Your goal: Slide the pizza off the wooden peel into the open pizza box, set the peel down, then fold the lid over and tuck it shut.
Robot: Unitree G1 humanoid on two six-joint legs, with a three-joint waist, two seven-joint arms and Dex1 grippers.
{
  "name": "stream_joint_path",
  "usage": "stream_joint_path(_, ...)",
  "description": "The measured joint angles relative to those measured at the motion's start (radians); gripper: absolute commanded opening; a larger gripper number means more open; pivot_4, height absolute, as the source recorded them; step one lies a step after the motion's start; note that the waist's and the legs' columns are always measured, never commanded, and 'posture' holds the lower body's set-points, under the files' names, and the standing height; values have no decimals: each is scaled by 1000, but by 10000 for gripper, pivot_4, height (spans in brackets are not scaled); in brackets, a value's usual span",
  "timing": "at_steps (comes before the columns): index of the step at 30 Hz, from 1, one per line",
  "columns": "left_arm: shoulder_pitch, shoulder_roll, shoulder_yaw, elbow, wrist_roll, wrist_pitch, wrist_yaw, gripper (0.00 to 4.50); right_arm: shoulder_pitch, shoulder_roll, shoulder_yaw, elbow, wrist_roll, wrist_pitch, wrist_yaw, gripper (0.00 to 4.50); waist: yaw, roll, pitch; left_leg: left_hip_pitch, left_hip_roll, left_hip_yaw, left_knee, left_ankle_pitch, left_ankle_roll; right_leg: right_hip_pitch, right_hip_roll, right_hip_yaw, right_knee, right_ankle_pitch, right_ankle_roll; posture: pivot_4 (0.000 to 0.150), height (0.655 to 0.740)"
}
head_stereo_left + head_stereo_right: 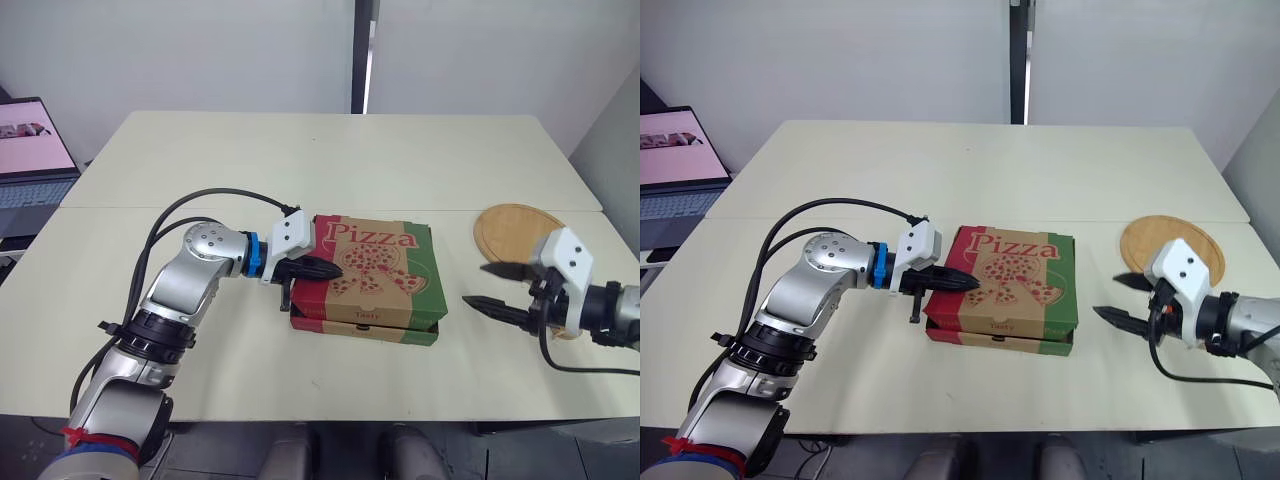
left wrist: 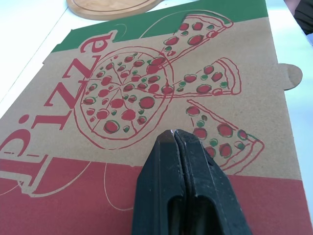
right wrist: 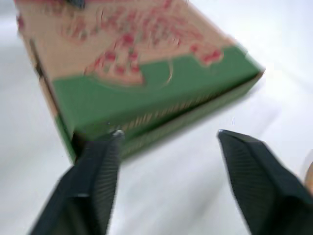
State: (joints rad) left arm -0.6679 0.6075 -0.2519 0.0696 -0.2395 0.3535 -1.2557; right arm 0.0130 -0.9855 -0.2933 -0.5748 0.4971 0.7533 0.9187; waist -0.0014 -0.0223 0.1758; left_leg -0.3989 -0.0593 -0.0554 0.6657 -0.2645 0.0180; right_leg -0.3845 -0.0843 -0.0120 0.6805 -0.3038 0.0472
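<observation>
A cream table [image 1: 330, 160] carries a pizza box [image 1: 385, 275], lid down, with a round wooden peel [image 1: 515, 228] well apart to its right

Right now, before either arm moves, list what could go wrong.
1. The printed cardboard pizza box lid looks untucked in front; if the shut left jaws on its top lift, it may spring up.
2. The open right jaws hover beside the box, with the round wooden peel close behind; pulling back could knock it.

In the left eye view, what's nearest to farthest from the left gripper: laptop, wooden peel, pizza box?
1. Pizza box, directly under the left gripper.
2. Wooden peel, off to the right.
3. Laptop, far left edge.
</observation>
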Motion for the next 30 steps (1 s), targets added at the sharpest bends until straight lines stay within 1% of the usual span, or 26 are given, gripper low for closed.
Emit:
stream_joint_path(3, -1, 0, 0, 6, 1, -9, -1, 0, 30, -6, 66, 21, -55, -80, 18, 11945, -1, 0, 0, 0, 0, 0, 0, 0, 0, 0, 0, 0, 0, 0, 0, 1500, 7281)
stream_joint_path(6, -2, 0, 0, 8, 1, -11, -2, 0, 29, 8, 125, 45, -88, -139, 22, 775, -1, 0, 0, 0, 0, 0, 0, 0, 0, 0, 0, 0, 0, 0, 0, 1500, 7281)
stream_joint_path(13, -5, -2, 0, 11, 2, -12, -1, 0, -26, 58, 203, 61, -81, -166, 20, 304, 0, 0, 0, 0, 0, 0, 1, 0, 0, 0, 0, 0, 0, 0, 0, 1500, 7281)
stream_joint_path(23, -5, -2, 0, 15, 6, -11, 0, 0, -47, 105, 193, 60, -3, -104, 14, 304, 0, 0, 0, 0, 0, -1, 0, 0, 0, 0, 0, 0, 0, 0, 0, 1500, 7281)
stream_joint_path(27, -5, -3, 0, 18, 7, -11, -1, 0, -22, 106, 199, 60, -11, -116, 14, 304, -1, 0, 0, 0, 0, 0, 0, 0, 0, 0, 0, 0, 0, 0, 0, 1500, 7281)
stream_joint_path(30, -5, -5, 0, 19, 10, -11, -1, 0, -3, 91, 216, 72, -60, -165, 16, 304, -1, 0, 0, 0, 0, 0, 0, 0, 0, 0, 0, 0, 0, 0, 0, 1500, 7281)
